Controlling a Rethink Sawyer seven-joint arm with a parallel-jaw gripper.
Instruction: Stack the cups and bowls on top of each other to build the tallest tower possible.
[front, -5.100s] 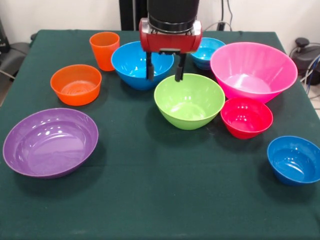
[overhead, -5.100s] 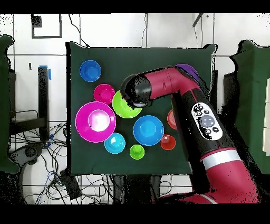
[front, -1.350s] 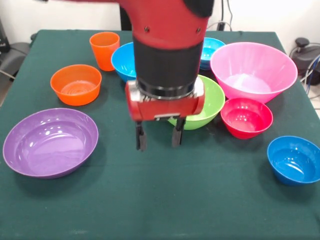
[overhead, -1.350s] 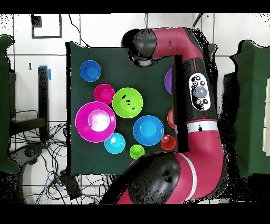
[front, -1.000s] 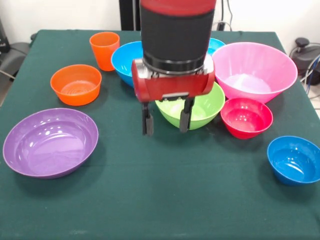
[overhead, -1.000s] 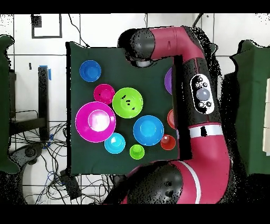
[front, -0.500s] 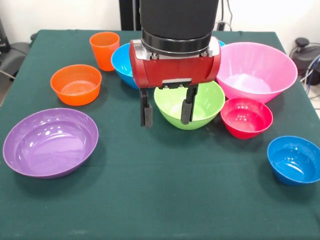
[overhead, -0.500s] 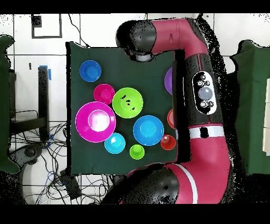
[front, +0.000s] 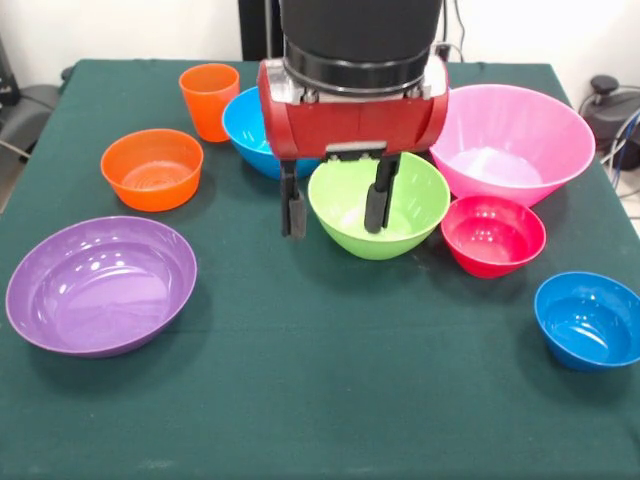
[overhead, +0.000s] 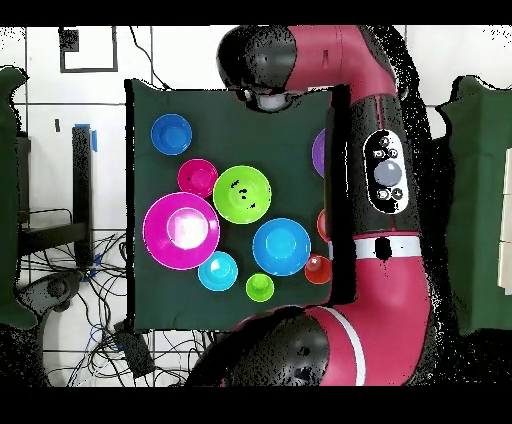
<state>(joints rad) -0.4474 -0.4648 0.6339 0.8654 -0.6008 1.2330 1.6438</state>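
Green cloth (front: 300, 380); jaws spread before lime bowl (front: 350, 205)

Red-and-black arm straight down from above, gripper (front: 335, 212) empty (black fingers (front: 292, 213) spread wide, pointing down).

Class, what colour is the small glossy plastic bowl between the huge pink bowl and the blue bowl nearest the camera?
Red, clearest in the front view.

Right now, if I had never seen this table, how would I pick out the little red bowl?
Start at the huge pink bowl, the biggest thing on the green table. In the front view the small red bowl sits just in front of it, beside the large lime green bowl. It is the only red bowl, and much smaller than both neighbours.
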